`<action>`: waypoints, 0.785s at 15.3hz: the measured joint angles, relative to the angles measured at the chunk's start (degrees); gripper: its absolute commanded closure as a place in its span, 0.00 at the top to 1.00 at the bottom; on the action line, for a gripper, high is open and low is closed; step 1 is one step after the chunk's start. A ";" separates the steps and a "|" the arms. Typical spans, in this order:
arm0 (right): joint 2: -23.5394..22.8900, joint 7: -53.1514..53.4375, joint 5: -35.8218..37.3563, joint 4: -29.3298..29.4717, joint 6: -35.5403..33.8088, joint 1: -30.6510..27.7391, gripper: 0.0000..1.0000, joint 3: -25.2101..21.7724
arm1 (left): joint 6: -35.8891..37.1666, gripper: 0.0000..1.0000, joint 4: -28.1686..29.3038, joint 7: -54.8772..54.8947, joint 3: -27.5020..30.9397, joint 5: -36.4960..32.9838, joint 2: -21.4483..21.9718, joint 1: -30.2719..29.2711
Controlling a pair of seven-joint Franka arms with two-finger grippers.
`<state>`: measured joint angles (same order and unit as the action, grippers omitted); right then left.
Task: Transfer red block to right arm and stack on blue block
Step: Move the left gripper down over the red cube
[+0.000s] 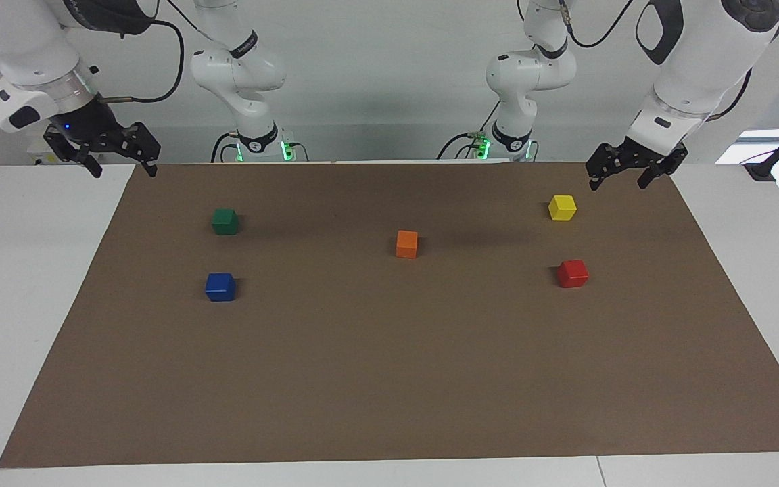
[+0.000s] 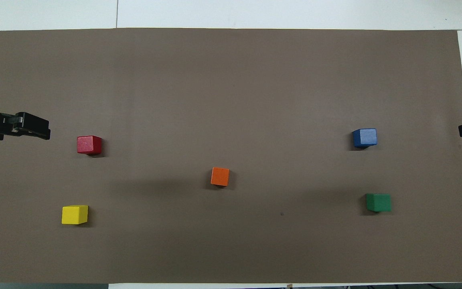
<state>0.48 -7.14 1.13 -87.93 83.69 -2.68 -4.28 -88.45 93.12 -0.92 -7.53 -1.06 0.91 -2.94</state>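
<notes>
— Blocks first: where does the red block [image 1: 573, 273] sit?

— On the brown mat [image 1: 389, 379], resting flat with nothing touching it. Taking the orange block [image 1: 406, 243] at the mat's middle as the landmark, the red one lies toward the left arm's end of the table from it and a little farther from the robots. In the overhead view the red block [image 2: 89, 145] shows the same, with open mat between it and the orange block [image 2: 219, 176].

— And the blue block [image 1: 220, 286]?

— Toward the right arm's end from the orange block, also a little farther from the robots than it, well apart from the red one.

— Other cubes?

— A yellow block [image 1: 562, 207] lies toward the left arm's end from the orange block and nearer to the robots; a green block [image 1: 225, 221] lies toward the right arm's end from it, likewise nearer to the robots.

— Hands?

— The left gripper [image 1: 621, 179] hangs in the air over the mat's edge at the left arm's end, fingers spread wide, holding nothing. The right gripper [image 1: 122, 168] hangs over the mat's edge at the right arm's end, a blue light at its base, fingers also wide apart and empty. Both are well clear of the orange block.
</notes>
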 measured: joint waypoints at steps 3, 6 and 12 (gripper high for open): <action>0.68 0.00 0.00 -0.01 -0.02 -0.32 1.00 -0.04 | -0.73 1.00 0.99 -0.11 0.08 0.00 0.27 -0.09; 1.94 0.00 0.00 -0.19 -0.29 -0.79 1.00 -0.09 | -10.82 1.00 8.56 -0.14 0.07 0.00 2.13 -0.17; 5.13 0.00 -0.02 -7.54 0.65 -0.70 1.00 0.03 | -22.97 1.00 20.44 -0.14 0.01 0.00 1.16 -0.22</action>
<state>5.61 -7.15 1.11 -95.47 84.35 -3.38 -4.25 -111.41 113.56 -1.06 -7.52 -1.06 2.07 -3.16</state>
